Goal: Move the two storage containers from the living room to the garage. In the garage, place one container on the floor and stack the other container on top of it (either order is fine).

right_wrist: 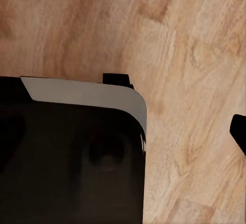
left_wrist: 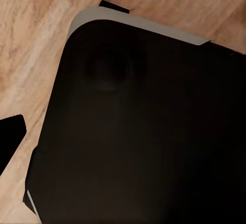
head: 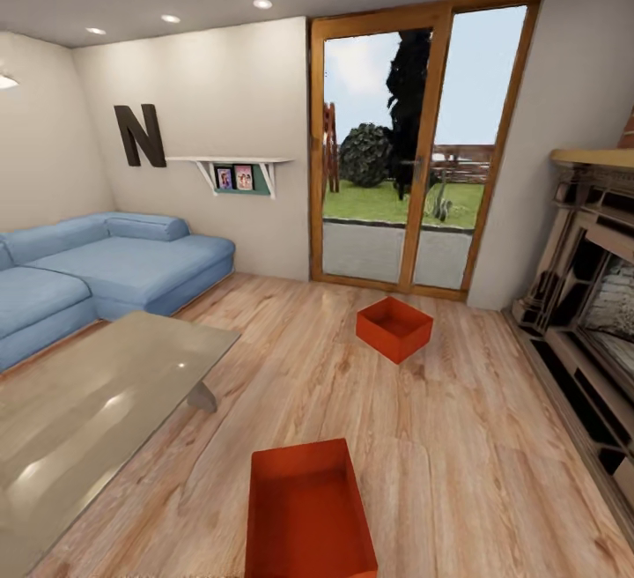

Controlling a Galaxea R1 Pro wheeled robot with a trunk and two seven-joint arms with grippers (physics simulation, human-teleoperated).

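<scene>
Indoors, the head view looks across the living room's light wood plank flooring (head: 467,437). Two orange-red storage containers sit on it, well apart, both open-topped and empty. The nearer container (head: 308,512) lies at about 6 o'clock in the view, close to the robot, its long side running away from the camera. The farther container (head: 394,328) rests at roughly 1 o'clock from the first, turned at an angle, in front of the wood-framed glass doors (head: 414,151).

A glass coffee table (head: 84,419) stands at 8 o'clock, its corner near the nearer container but not touching it. Behind it, at 9 to 10 o'clock, is a blue sofa (head: 106,265). On the wall above the sofa hangs a large dark letter "N" (head: 139,135), the only writing that can be read. Beside it, a white shelf (head: 231,164) holds two small framed pictures, too small to make out. A fireplace (head: 590,296) fills the 3 o'clock side.

Both wrist views look down on wood planks and a large dark rounded body with a pale edge, in the left wrist view (left_wrist: 148,126) and in the right wrist view (right_wrist: 72,157). Small black shapes sit at the frame edges; whether either gripper's fingers are spread or pressed together cannot be told.
</scene>
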